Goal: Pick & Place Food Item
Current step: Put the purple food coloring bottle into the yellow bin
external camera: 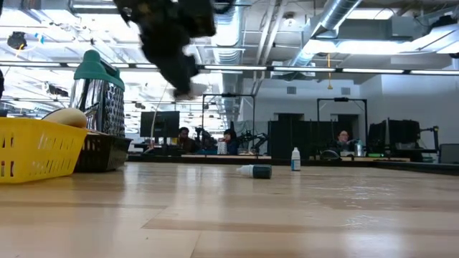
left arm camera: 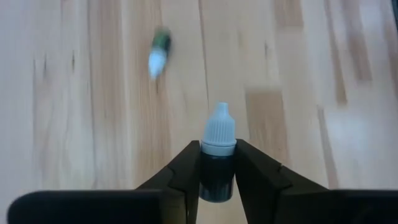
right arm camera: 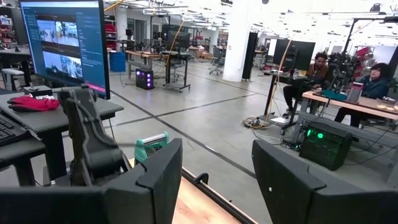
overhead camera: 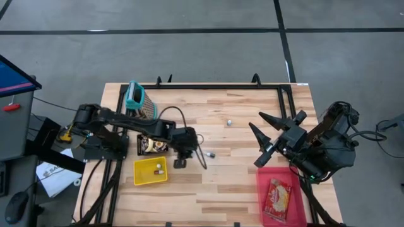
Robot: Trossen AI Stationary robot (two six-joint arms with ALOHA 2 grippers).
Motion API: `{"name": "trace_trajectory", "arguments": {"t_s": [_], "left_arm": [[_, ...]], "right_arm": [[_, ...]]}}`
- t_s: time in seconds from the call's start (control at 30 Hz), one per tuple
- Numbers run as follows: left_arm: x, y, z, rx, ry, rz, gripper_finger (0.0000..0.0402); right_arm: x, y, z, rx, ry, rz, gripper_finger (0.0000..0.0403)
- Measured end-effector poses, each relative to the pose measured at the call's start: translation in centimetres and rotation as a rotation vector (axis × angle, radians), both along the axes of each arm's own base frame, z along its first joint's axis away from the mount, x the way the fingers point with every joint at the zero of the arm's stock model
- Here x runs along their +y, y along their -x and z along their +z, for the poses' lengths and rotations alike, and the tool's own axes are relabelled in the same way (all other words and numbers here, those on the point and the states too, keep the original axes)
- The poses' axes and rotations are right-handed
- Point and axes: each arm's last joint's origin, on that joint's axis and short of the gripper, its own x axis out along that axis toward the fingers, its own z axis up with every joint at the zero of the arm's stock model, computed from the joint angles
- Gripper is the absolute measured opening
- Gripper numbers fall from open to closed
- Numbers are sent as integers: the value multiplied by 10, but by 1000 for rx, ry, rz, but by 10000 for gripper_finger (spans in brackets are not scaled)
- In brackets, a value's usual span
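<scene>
A: What does the left gripper (left arm camera: pixel 217 177) hold?
B: A small dropper bottle (left arm camera: pixel 218 152), pinched between its fingers just beside the yellow basket (overhead camera: pixel 150 171); its label is hidden.
A: And the right gripper (overhead camera: pixel 268 135)?
B: Well away from that basket; about half open, empty; the low view cuts it off entirely.

Yellow basket (overhead camera: pixel 150 171), red tray (overhead camera: pixel 281 195), teal-handled grater (overhead camera: pixel 137 98), white-capped dark bottle (left arm camera: pixel 217 155).
</scene>
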Motion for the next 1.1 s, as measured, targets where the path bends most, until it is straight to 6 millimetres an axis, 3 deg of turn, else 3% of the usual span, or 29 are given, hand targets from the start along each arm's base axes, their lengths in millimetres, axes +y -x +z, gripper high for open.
{"name": "trace_trajectory", "arguments": {"t_s": [0.3, 0.67, 0.8, 1.1], "left_arm": [[-23, 51, 23, 115, 4, 60, 83], [-54, 135, -8, 187, 164, 304, 82], [-62, 150, -26, 187, 194, 389, 81], [-63, 155, -56, 85, 242, 551, 82]], "right_arm": [[0, 0, -1, 8, 8, 0, 187], [1, 0, -2, 7, 7, 2, 187], [1, 0, -3, 10, 11, 2, 187], [1, -1, -4, -3, -3, 1, 187]]}}
